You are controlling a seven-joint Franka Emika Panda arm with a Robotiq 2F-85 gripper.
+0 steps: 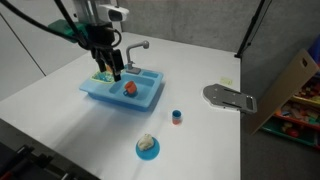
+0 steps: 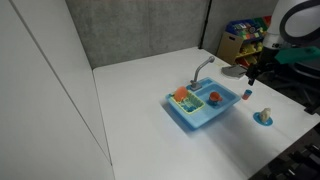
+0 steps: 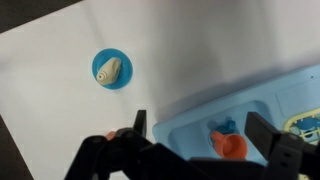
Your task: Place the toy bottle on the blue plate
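The toy bottle point(image 1: 147, 143), a small cream lumpy piece, lies on the blue plate point(image 1: 140, 152) near the table's front edge. Both show in the wrist view, bottle point(image 3: 107, 69) on plate point(image 3: 123, 78), and in an exterior view point(image 2: 264, 115). My gripper point(image 1: 116, 72) hangs high above the table near the light-blue toy sink point(image 1: 105, 95), well away from the plate. Its fingers point(image 3: 196, 128) are spread apart and hold nothing.
The sink holds an orange-red piece point(image 1: 129, 89) and has a grey faucet point(image 1: 137, 47). A short blue-and-red cylinder point(image 1: 176, 117) stands on the white table. A grey flat tool point(image 1: 228, 97) lies near the table's edge. A wooden-sided toy rack point(image 1: 290, 85) stands beyond it.
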